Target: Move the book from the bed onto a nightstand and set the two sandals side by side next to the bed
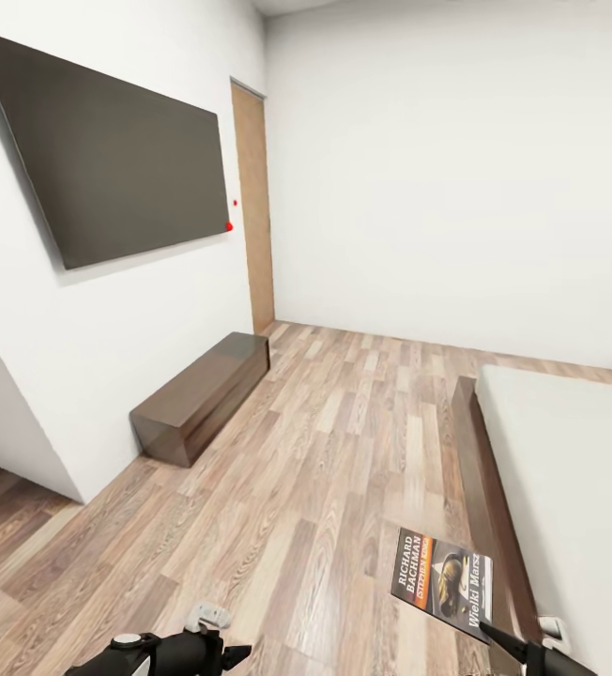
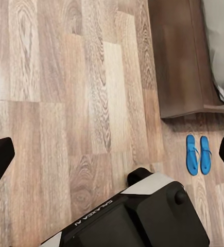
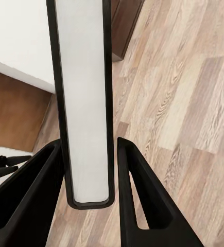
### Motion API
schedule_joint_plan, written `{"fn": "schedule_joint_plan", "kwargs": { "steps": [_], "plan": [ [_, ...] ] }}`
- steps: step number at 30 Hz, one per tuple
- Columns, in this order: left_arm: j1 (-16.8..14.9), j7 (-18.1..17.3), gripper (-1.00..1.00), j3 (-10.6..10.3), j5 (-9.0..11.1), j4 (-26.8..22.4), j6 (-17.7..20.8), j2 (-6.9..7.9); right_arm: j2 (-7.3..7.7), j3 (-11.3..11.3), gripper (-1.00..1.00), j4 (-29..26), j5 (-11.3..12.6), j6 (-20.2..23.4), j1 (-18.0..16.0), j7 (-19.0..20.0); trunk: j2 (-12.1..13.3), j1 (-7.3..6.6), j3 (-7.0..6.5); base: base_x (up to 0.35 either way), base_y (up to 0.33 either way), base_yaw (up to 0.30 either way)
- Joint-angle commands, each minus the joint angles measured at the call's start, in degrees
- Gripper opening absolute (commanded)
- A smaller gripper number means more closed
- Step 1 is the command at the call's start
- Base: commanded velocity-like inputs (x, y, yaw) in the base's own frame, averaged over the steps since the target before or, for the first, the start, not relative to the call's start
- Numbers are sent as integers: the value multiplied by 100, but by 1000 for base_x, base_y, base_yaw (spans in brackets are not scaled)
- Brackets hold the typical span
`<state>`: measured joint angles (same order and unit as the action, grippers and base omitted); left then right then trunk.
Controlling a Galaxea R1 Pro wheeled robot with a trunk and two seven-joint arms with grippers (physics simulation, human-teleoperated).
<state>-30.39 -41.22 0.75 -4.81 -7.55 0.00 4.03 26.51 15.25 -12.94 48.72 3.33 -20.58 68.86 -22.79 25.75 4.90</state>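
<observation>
The right hand was clenched on the book, its two dark fingers pressed either side of the page edge, and it held the paperback in the air at the near right, over the plank floor just left of the bed. The left hand hung released at the near edge, jaws spread wide above the floor. The two blue sandals lay side by side on the planks, near a corner of the bed's dark frame, while a long low cabinet stood against the far left wall under a dark screen.
</observation>
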Motion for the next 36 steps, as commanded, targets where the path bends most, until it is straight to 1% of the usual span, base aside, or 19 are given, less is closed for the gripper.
{"fn": "schedule_joint_plan", "kwargs": {
  "steps": [1,5,8,36],
  "plan": [
    [-2,-18,100,13,-47,-10,0,1,4,40,-100,2,59,35,-7,14,-13,4,13,0,0,-200],
    [-2,-18,100,13,-47,-10,0,1,4,40,-100,2,59,36,-7,14,-13,4,13,29,0,-199],
    [-2,-18,100,33,-35,-10,0,12,4,40,-100,-1,59,29,-9,31,-13,4,13,219,0,-157],
    [-2,-18,100,48,-29,-9,0,19,4,40,-100,2,59,30,-7,34,-13,4,13,327,0,-8]
  ]
}}
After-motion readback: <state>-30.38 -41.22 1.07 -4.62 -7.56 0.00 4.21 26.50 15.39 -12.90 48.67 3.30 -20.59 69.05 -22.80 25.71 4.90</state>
